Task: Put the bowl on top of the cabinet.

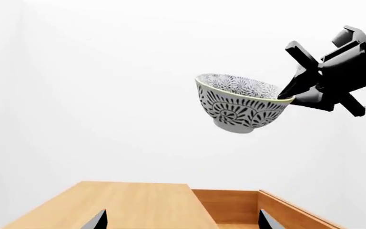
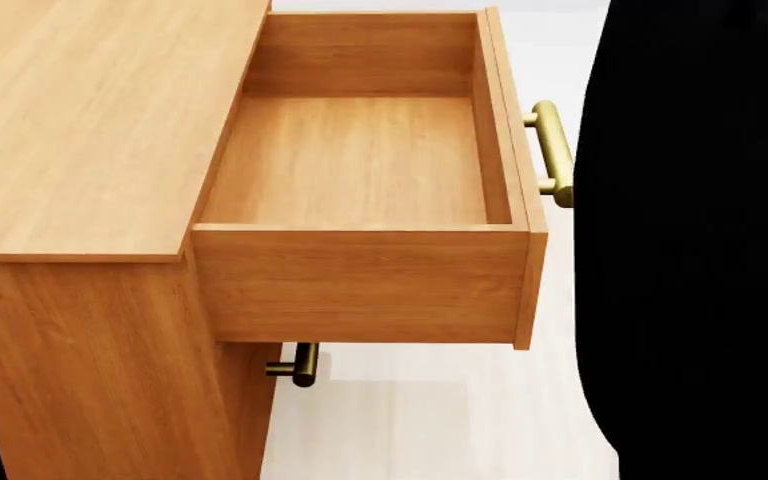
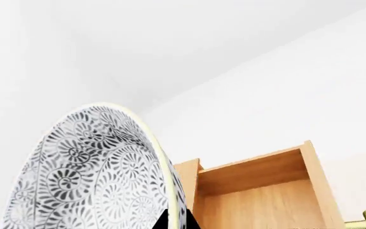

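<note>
Right pincer (image 1: pixel 293 97) is clenched on the rim of the bowl (image 1: pixel 242 104), which hangs beside it above the cabinet (image 1: pixel 116 202); likely rigid, glazed-slick and breakable, so that rim pinch needs firmness.

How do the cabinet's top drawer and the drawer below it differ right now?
The top drawer is pulled out, its bare wooden inside showing; the lower drawer looks pushed in. The top drawer's handle shows along its length; of the lower handle only an end shows. Both share orange-brown wood and brass bar handles.
</note>
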Controlling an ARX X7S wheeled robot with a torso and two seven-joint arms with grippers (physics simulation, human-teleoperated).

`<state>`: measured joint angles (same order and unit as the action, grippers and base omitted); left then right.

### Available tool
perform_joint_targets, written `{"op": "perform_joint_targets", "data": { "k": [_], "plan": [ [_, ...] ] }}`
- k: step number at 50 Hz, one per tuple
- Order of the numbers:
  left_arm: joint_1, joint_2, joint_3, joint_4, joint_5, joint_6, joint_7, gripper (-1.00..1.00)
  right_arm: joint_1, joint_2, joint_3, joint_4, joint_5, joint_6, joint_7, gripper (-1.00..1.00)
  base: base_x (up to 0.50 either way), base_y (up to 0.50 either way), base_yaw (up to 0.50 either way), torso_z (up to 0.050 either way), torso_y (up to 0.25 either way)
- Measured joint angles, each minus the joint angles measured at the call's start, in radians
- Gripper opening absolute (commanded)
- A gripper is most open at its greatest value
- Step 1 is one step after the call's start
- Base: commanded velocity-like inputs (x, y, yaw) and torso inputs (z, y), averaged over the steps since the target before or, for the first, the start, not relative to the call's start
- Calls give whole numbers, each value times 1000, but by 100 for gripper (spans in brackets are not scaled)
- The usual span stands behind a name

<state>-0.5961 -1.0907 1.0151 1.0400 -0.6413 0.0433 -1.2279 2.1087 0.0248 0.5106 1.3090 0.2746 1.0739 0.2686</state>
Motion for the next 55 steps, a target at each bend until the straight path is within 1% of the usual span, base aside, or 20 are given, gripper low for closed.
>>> {"op": "perform_joint_targets", "data": {
  "k": [5, 11, 16, 25, 28, 31, 36, 41, 47, 55],
  "plan": [
    [-18, -2, 22, 0, -1, 5, -8, 100, -24, -10, -192, 0, 240, -22, 28, -100, 0, 0, 0, 0, 0],
    [-35, -6, 42, -2, -3, 13, -14, 100, -51, -17, -519, 0, 618, -73, 64, -100, 0, 0, 0, 0, 0],
    [-45, -9, 55, -4, -4, 20, -17, 100, -63, -20, -842, 0, 961, -128, 77, -100, 0, 0, 0, 0, 0],
    [-61, -7, 76, -5, -4, 23, -22, 100, -51, -24, -1524, -6, 1628, -235, 43, -100, 0, 0, 0, 0, 1],
    [-65, -8, 83, -5, -3, 25, -24, 100, -45, -24, -1700, -19, 1798, -260, 27, -100, 0, 0, 0, 0, 0],
    [-70, -11, 88, -4, -3, 27, -26, 100, -42, -25, -1834, -34, 1928, -278, 13, -100, 0, 0, 0, 0, 0],
    [-79, -15, 97, -3, -4, 32, -31, 100, -41, -25, -1985, -60, 2071, -297, -8, -100, 0, 0, 0, 0, 0],
    [-87, -17, 108, -3, -4, 37, -34, 100, -42, -25, -2073, -83, 2154, -305, -26, -100, 0, 0, 0, 0, 0],
    [-97, -19, 119, -3, -4, 40, -38, 100, -47, -25, -2130, -111, 2209, -310, -44, -100, 0, 0, 0, 0, 0],
    [-107, -22, 133, -5, -5, 47, -41, 100, -63, -25, -2159, -154, 2260, -320, -59, -100, 0, 0, 0, 0, 0]
  ]
}}
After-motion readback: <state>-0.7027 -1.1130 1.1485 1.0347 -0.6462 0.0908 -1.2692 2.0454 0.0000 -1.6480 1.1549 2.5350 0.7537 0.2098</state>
